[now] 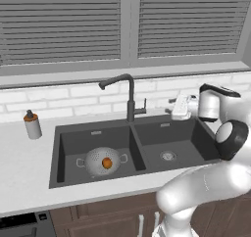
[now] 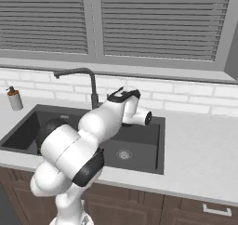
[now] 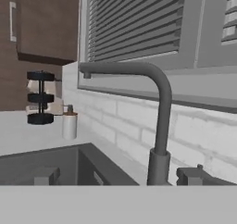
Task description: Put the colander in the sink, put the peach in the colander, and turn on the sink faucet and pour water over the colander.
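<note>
The silver perforated colander (image 1: pixel 96 158) sits in the left basin of the dark double sink (image 1: pixel 58 148), and the orange peach (image 1: pixel 106 162) lies inside it. The dark gooseneck sink faucet (image 1: pixel 130 96) stands behind the divider, its spout end over the left basin and its small lever (image 1: pixel 142 109) pointing right. My gripper (image 1: pixel 171 108) hovers over the right basin's back edge, just right of the lever, aimed at the faucet. It is open with nothing between its fingers. In the hand view the faucet (image 3: pixel 162 121) rises close ahead, its base between the spread finger tips (image 3: pixel 46 176).
A grey bottle with a dark-orange cap (image 1: pixel 32 125) stands on the counter left of the sink, also seen from the hand (image 3: pixel 69 125). A white brick wall and a blinded window run behind the faucet. The right basin's drain (image 1: pixel 168 155) is bare. My arm (image 2: pixel 74 145) covers much of the sink.
</note>
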Tool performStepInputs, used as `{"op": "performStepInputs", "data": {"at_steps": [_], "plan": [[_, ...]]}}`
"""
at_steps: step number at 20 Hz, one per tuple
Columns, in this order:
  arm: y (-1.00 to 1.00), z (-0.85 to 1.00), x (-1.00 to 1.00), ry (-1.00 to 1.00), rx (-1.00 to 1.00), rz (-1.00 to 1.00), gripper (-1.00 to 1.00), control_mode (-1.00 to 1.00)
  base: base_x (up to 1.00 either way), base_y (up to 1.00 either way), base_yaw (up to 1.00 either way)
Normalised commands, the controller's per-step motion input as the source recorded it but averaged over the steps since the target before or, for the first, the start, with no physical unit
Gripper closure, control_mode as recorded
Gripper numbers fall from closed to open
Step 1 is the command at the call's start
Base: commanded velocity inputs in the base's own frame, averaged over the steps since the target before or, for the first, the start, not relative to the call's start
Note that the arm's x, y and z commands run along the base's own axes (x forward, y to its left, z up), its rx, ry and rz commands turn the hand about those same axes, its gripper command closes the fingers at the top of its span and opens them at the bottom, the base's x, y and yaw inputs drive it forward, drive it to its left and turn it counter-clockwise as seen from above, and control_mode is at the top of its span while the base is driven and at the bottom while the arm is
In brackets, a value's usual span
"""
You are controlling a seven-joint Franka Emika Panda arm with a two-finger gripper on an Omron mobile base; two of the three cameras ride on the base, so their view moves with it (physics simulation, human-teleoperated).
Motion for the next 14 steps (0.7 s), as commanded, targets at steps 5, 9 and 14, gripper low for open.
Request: {"op": "performStepInputs", "data": {"at_steps": [5, 9, 14], "plan": [[0.12, -0.19, 0.36, -0.01, -0.1, 0.0, -1.0, -1.0, 0.0, 0.0, 0.0], [0.01, -0.31, 0.31, 0.01, -0.02, -0.05, -1.0, -1.0, 0.0, 0.0, 0.0], [0.04, -0.28, 0.3, 0.0, 0.0, -0.13, -1.0, -1.0, 0.0, 0.0, 0.0]]}}
